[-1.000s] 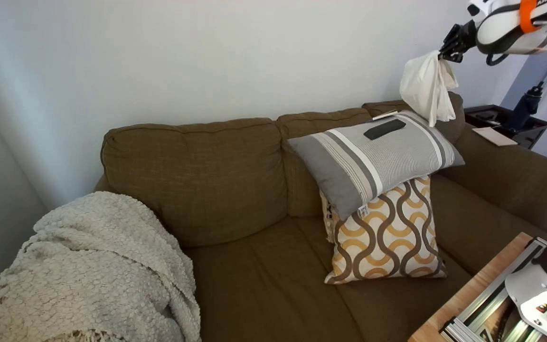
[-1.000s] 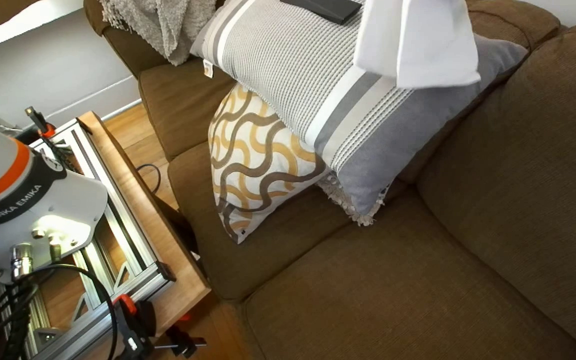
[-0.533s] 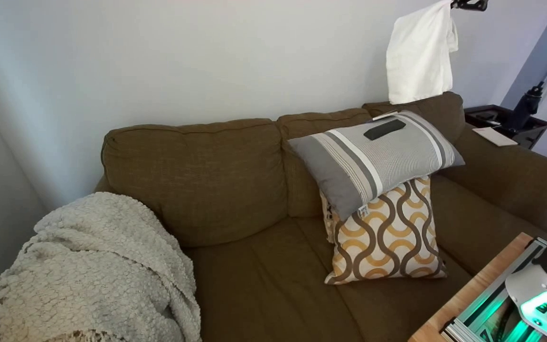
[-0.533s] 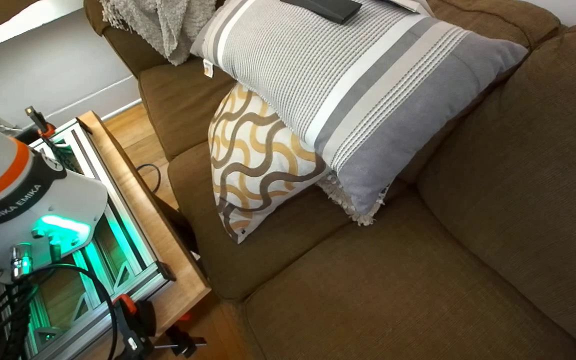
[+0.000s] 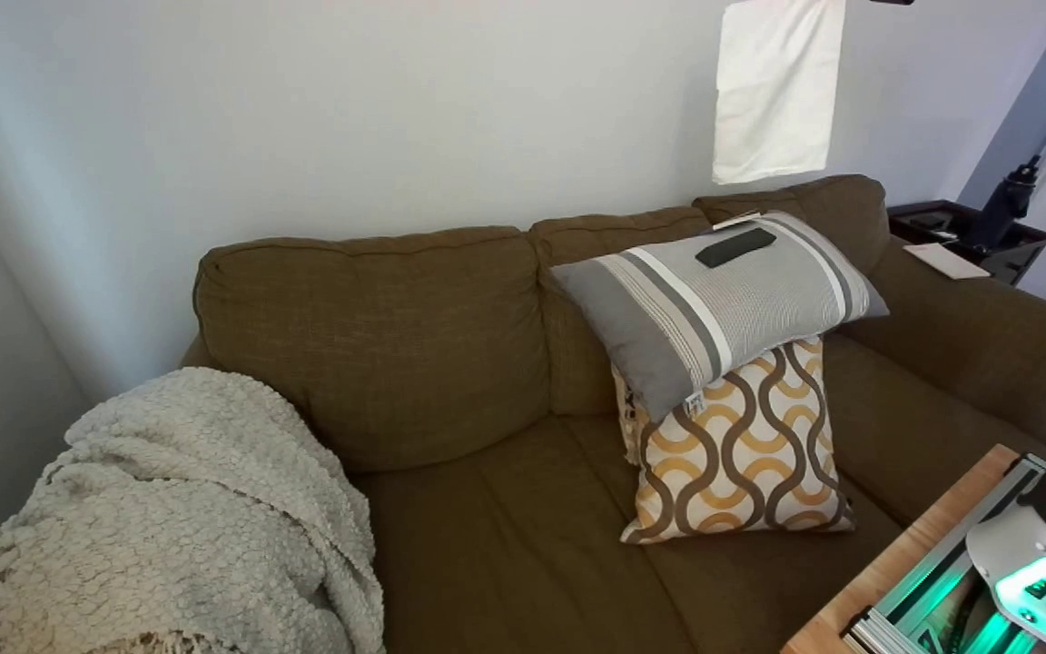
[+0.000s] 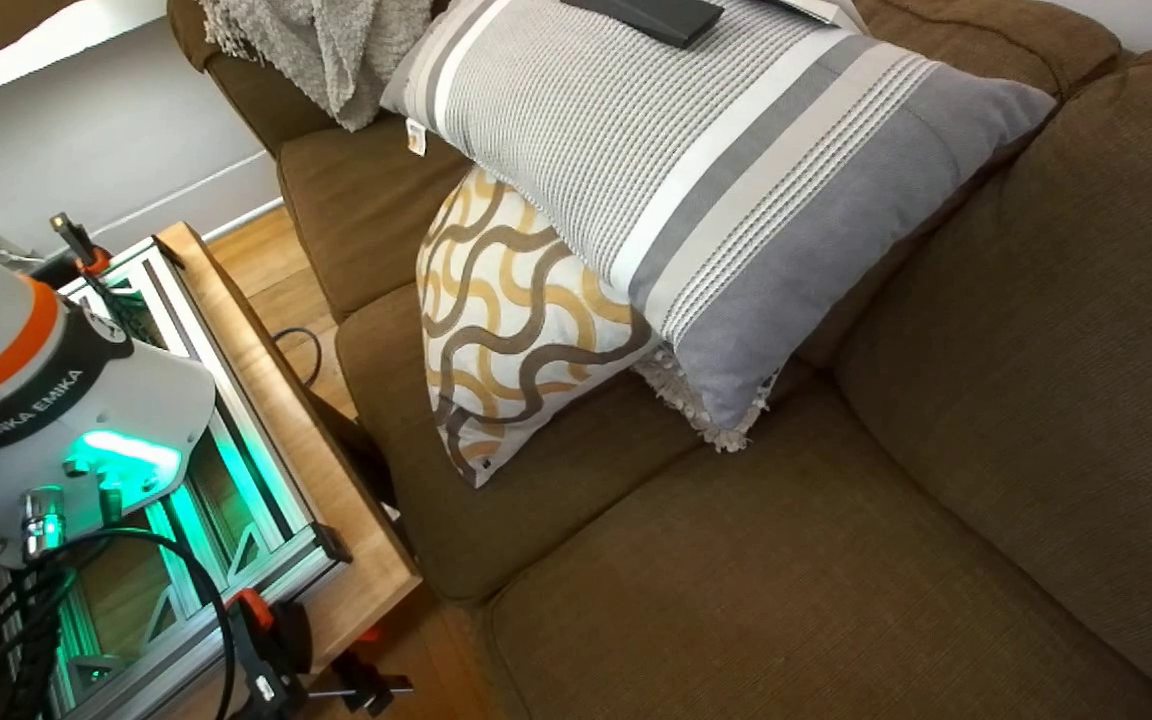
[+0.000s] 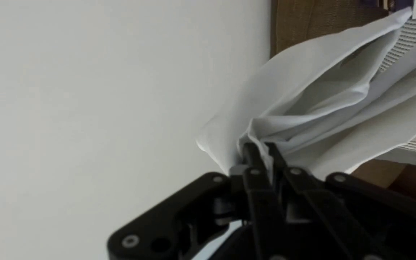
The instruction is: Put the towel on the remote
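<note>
The white towel (image 5: 777, 95) hangs in the air in front of the wall, above the sofa back, its top cut off by the frame edge. My gripper (image 7: 264, 155) is shut on the towel; folds of the towel (image 7: 284, 79) come out between and around the fingertips. In an exterior view only a dark sliver of the gripper shows at the top edge. The black remote (image 5: 736, 247) lies uncovered on the grey striped pillow (image 5: 750, 295), lower than the towel and apart from it. The remote also shows in an exterior view (image 6: 656, 15); in the wrist view it is not visible.
The striped pillow rests on a yellow-brown patterned pillow (image 5: 741, 445) on the brown sofa (image 5: 378, 336). A thin pale item (image 5: 737, 221) lies by the remote. A fluffy blanket (image 5: 169, 509) covers one sofa end. A white card (image 5: 945, 261) lies on the armrest.
The gripper has risen nearly out of the exterior view, lifting the towel up and left, away from the pillow. The towel has left the other exterior picture. The base light turned from white to green.
</note>
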Available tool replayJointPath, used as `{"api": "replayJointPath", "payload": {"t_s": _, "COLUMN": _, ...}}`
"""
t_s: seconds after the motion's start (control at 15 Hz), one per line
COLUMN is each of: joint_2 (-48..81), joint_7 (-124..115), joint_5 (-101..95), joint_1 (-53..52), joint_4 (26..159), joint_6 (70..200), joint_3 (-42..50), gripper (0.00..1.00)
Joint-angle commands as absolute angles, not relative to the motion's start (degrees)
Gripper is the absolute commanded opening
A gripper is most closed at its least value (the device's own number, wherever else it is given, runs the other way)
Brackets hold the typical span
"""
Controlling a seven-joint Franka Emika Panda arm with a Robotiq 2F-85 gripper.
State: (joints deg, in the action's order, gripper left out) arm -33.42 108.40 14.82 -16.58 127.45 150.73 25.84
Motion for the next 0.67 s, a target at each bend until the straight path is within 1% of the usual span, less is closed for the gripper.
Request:
{"api": "replayJointPath", "payload": {"t_s": 0.0, "joint_2": -31.2, "joint_7": 106.7, "joint_5": 10.2, "joint_1": -10.2, "joint_4": 128.0, "joint_6": 148.5, "joint_3": 21.7, "gripper": 0.02}}
{"api": "replayJointPath", "payload": {"t_s": 0.27, "joint_2": -30.6, "joint_7": 107.3, "joint_5": 10.3, "joint_1": -10.7, "joint_4": 131.0, "joint_6": 144.9, "joint_3": 17.7, "gripper": 0.02}}
{"api": "replayJointPath", "payload": {"t_s": 0.6, "joint_2": -30.5, "joint_7": 108.6, "joint_5": 19.8, "joint_1": -16.4, "joint_4": 133.3, "joint_6": 146.0, "joint_3": 16.1, "gripper": 0.02}}
